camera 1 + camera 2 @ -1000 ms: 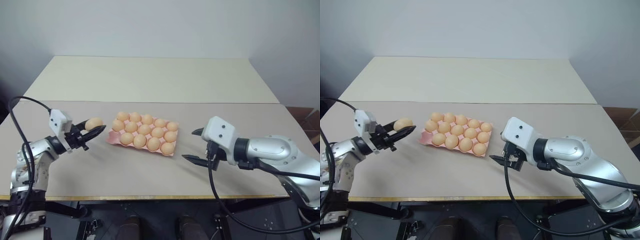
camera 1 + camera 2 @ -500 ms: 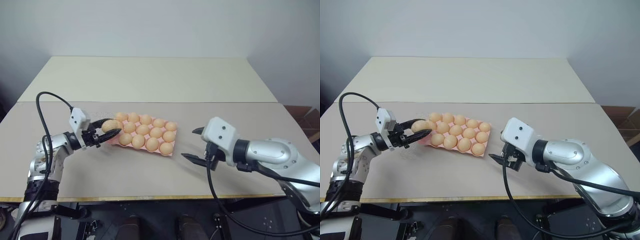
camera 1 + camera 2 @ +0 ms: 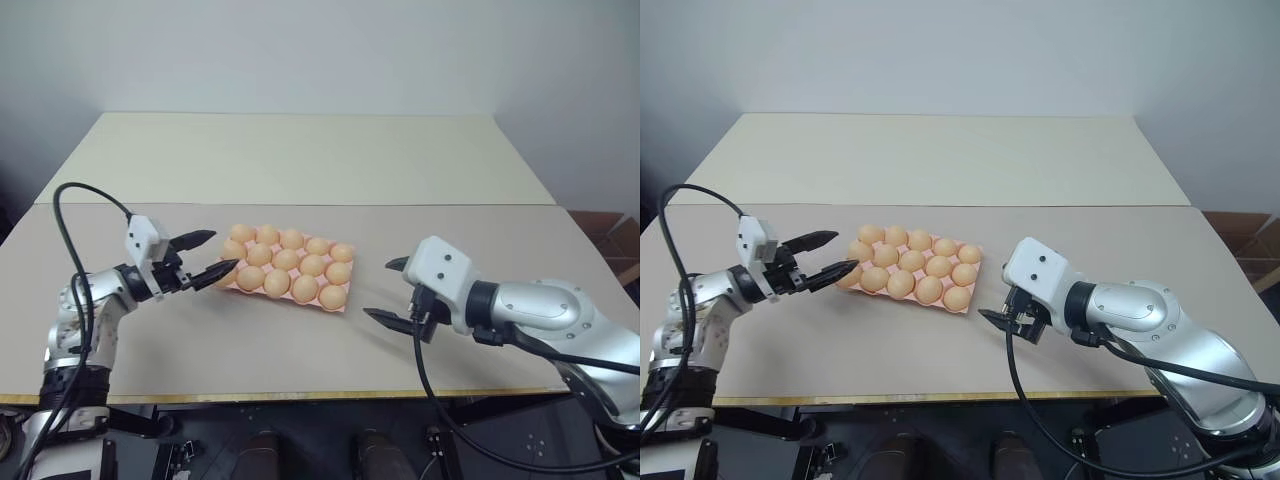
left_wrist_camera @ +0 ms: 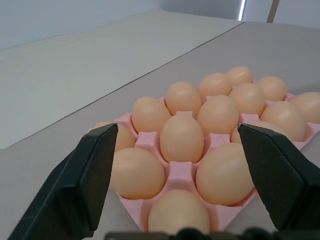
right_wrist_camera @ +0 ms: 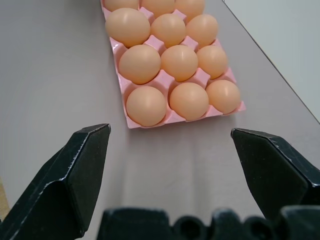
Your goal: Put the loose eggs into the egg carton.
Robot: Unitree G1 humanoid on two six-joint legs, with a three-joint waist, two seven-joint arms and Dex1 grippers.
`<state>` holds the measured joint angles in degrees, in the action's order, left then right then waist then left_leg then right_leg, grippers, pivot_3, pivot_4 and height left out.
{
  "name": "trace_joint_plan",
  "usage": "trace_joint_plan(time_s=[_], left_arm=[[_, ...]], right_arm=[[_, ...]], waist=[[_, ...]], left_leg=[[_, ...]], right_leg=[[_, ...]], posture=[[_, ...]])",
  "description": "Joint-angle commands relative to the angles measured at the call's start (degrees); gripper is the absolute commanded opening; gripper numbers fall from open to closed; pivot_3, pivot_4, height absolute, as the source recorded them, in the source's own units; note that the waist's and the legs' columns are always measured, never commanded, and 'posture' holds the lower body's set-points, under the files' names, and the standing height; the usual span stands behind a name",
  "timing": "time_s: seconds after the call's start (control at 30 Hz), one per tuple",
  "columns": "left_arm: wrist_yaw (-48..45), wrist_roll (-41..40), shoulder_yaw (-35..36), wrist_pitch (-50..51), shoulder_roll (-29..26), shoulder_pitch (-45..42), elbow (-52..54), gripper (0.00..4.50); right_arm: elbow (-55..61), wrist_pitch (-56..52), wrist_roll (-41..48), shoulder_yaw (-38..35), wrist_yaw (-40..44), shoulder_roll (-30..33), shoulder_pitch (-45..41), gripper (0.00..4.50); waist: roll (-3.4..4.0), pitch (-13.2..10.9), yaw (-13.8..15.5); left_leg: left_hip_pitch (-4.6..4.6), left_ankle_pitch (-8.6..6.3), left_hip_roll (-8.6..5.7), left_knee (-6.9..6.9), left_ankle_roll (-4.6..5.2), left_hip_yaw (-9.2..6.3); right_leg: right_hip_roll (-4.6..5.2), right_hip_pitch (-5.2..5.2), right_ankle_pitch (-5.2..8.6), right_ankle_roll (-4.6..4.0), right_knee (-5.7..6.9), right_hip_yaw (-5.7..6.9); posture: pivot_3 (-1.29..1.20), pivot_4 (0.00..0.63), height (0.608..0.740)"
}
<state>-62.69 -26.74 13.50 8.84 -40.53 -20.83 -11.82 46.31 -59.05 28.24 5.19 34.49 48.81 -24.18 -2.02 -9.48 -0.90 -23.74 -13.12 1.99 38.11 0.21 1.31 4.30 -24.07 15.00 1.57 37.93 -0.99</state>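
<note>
From my remote seat I saw a grey-beige worktop (image 3: 300, 340) stretching beneath and ahead of the fingers, its front edge trimmed in a yellowish strip. Beyond the fingers, a second, paler cream worktop (image 3: 300, 155) butted against it along a straight seam. Behind that stood a plain pale wall (image 3: 300, 50). Off past the right fingers, at floor level, sat a brown cardboard box (image 3: 608, 232).

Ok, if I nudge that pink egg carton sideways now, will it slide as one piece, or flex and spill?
The egg carton looks thin and moulded, so it may flex a little if pushed at one corner. Every cup in sight holds an egg, so it is probably heavy enough to drag rather than skid. The eggs sit deep between the cup peaks, so they likely stay put, though still fragile.
</note>
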Motion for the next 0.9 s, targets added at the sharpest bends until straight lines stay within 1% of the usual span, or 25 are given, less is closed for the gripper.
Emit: trace_joint_plan(time_s=[0.03,0.13,0.23,0.33,0.47,0.6,0.7,0.9], left_arm=[[-2.8,-4.0,4.6,3.3,-4.7,3.2,6.9,4.16],[-5.1,-5.5,7.8,5.0,-9.2,8.2,11.1,4.16],[-6.1,-6.4,11.3,6.1,-12.1,12.5,14.4,4.16],[-7.3,-7.6,17.4,7.9,-14.8,18.8,18.7,4.16],[-7.7,-8.1,25.5,10.4,-16.5,26.2,24.1,4.16],[-8.0,-9.9,34.7,15.1,-16.6,33.3,31.4,4.16],[-7.1,-11.5,41.1,18.4,-14.9,38.0,37.0,4.16],[-6.1,-12.5,47.6,20.6,-11.2,45.2,43.0,4.16]], right_arm=[[0.5,2.1,-0.1,-1.9,1.1,1.0,-0.5,4.5],[-0.4,3.3,0.3,-3.1,3.4,2.6,0.1,4.5],[-1.8,5.2,0.7,-4.8,6.3,4.4,1.1,4.5],[-4.2,8.8,0.9,-6.7,11.4,7.3,2.3,4.5],[-8.3,15.5,0.9,-8.8,19.1,10.4,3.8,4.5],[-14.1,22.6,0.9,-10.5,27.5,13.0,4.8,4.5],[-19.1,27.0,0.3,-10.6,32.6,14.4,3.9,4.5],[-24.9,32.9,-1.3,-9.5,37.9,15.3,2.4,4.5]], waist=[[0.0,0.0,0.0],[0.01,0.0,0.0],[0.01,0.0,0.2],[0.01,0.0,0.2],[0.02,0.0,0.2],[0.01,0.0,0.1],[0.02,0.0,0.2],[0.04,0.0,0.1]], left_leg=[[0.0,0.0,0.02,0.0,0.0,-0.01],[0.01,0.0,0.03,-0.01,0.0,-0.03],[0.04,0.0,0.03,-0.01,0.0,-0.01],[0.04,0.0,0.03,-0.01,0.0,0.05],[0.03,0.0,0.06,-0.02,0.0,0.08],[0.08,0.0,0.08,-0.02,0.0,0.11],[0.19,0.0,0.08,-0.02,-0.01,0.15],[0.36,-0.01,0.09,-0.09,-0.01,0.21]], right_leg=[[0.0,0.0,0.0,0.0,0.0,-0.01],[0.01,-0.01,0.0,0.0,-0.02,-0.02],[0.02,0.02,0.01,0.0,-0.04,-0.01],[0.04,0.04,0.01,0.0,-0.09,0.0],[0.02,0.02,0.01,0.0,-0.13,0.0],[0.01,0.07,0.01,0.0,-0.15,0.0],[0.02,0.13,0.01,0.0,-0.16,-0.02],[0.0,0.25,0.02,-0.01,-0.16,-0.07]], posture=[[0.0,0.15,0.74],[0.0,0.15,0.74],[0.0,0.15,0.74],[0.0,0.15,0.74],[0.0,0.15,0.74],[0.0,0.15,0.74],[0.0,0.15,0.74],[0.0,0.15,0.74]])
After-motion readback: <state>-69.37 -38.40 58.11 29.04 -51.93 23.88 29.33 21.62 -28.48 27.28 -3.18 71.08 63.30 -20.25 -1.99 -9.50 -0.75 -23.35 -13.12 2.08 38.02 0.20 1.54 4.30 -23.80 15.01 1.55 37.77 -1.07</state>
